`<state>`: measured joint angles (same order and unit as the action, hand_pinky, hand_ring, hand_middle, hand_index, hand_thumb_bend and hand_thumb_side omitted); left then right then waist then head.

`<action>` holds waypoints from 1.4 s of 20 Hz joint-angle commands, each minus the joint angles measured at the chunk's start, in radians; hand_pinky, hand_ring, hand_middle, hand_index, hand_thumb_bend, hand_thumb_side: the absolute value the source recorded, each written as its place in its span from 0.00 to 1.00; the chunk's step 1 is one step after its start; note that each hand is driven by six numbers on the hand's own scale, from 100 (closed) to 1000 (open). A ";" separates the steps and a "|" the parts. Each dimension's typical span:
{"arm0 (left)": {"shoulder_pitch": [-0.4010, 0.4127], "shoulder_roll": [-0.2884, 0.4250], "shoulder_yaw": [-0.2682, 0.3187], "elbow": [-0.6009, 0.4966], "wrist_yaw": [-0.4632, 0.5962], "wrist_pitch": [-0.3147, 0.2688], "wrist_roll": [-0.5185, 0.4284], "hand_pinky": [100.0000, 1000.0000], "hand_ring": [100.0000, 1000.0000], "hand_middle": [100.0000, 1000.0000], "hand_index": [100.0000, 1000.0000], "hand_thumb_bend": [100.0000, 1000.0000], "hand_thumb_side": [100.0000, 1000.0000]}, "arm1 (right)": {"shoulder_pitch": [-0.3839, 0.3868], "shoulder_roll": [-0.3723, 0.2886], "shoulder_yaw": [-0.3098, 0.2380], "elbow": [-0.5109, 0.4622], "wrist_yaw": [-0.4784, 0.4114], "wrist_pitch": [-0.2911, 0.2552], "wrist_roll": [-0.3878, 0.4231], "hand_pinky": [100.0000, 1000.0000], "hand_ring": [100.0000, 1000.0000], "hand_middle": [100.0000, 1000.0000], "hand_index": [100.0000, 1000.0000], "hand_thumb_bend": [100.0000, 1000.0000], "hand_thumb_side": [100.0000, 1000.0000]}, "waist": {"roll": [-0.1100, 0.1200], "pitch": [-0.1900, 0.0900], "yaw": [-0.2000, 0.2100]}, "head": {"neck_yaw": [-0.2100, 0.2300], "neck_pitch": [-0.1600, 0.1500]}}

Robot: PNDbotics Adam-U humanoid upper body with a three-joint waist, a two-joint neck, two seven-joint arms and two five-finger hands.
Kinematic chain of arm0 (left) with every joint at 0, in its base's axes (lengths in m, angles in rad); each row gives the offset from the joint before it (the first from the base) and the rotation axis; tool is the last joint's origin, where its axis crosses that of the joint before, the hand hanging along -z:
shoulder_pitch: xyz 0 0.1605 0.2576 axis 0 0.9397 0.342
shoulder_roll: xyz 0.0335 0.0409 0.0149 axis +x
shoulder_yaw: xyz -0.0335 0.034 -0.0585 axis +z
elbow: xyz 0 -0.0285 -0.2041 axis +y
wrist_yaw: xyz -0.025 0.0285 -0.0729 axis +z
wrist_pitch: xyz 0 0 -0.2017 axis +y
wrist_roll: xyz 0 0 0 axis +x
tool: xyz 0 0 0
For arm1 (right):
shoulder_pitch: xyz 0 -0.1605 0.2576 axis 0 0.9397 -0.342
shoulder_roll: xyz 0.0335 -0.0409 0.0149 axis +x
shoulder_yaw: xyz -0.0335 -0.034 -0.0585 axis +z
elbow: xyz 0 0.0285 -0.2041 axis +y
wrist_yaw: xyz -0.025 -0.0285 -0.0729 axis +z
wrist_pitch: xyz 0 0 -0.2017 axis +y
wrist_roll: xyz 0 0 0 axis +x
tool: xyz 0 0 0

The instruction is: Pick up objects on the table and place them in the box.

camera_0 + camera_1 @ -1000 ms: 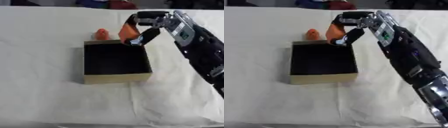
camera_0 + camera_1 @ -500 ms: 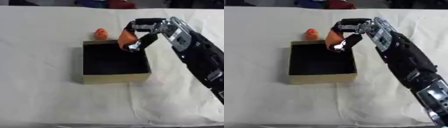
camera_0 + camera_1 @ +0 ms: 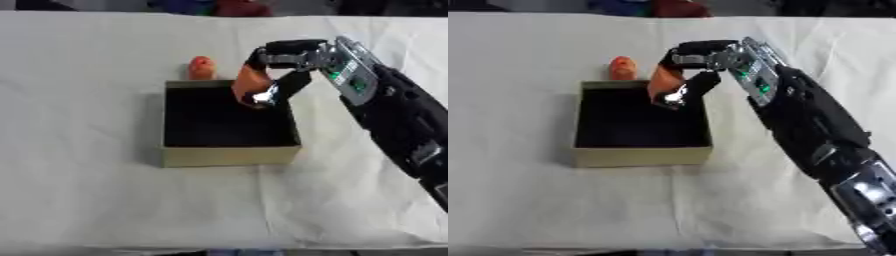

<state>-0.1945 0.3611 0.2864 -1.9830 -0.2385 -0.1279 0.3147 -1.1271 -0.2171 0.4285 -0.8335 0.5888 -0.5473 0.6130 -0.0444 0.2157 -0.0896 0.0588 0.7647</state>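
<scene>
A white-clothed table point(image 3: 79, 190) carries an open box point(image 3: 229, 154) and an orange object point(image 3: 201, 67) behind it.

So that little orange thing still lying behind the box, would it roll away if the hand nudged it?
Possibly. The small orange thing looks rounded, so it could roll. The white cloth under it is wrinkled, which may slow it. It looks light, being small beside the right hand.

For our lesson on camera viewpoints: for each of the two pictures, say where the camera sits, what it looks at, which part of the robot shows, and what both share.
Left eye view: in the robot's head, looking down at the box; the right hand and its arm show.
Right eye view: beside it in the head, same downward look; the arm fills more of the picture.
Shared: the hand holding an orange object over the box, a second orange object behind it, the white cloth.
</scene>
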 commanded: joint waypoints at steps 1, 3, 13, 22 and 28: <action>-0.005 0.014 0.002 -0.017 -0.003 0.002 0.000 0.74 0.51 0.61 0.74 0.00 0.81 | -0.040 -0.033 -0.030 -0.052 0.050 -0.258 0.166 0.62 0.59 0.46 0.57 0.00 0.51 | 0.002 -0.021 -0.002 | 0.005 0.005; -0.003 0.014 0.004 -0.017 -0.003 0.004 0.002 0.74 0.51 0.61 0.74 0.00 0.81 | -0.054 -0.054 -0.040 -0.063 0.074 -0.263 0.099 0.63 0.59 0.46 0.56 0.00 0.55 | -0.001 -0.026 -0.004 | 0.010 0.005; 0.002 0.017 0.006 -0.017 -0.001 0.009 0.005 0.74 0.51 0.61 0.74 0.00 0.81 | -0.105 -0.129 -0.075 -0.081 0.009 -0.252 0.094 0.73 0.82 0.45 0.54 0.00 0.69 | -0.010 -0.043 -0.009 | 0.013 0.005; 0.006 0.017 0.006 -0.017 0.000 0.012 0.004 0.74 0.51 0.61 0.74 0.00 0.81 | -0.122 -0.121 -0.066 -0.086 -0.149 -0.229 0.217 0.66 0.61 0.44 0.54 0.00 0.72 | -0.012 -0.050 -0.012 | 0.007 0.005; 0.010 0.017 0.002 -0.017 0.001 0.016 -0.001 0.73 0.51 0.61 0.74 0.00 0.82 | -0.128 -0.088 -0.036 -0.088 -0.217 -0.254 0.263 0.60 0.53 0.43 0.53 0.00 0.72 | -0.014 -0.060 -0.015 | 0.001 0.005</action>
<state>-0.1809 0.3611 0.2869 -1.9830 -0.2385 -0.1148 0.3151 -1.2238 -0.2983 0.3934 -0.9057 0.3908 -0.5449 0.6154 -0.0636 0.1744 -0.1037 0.0631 0.7648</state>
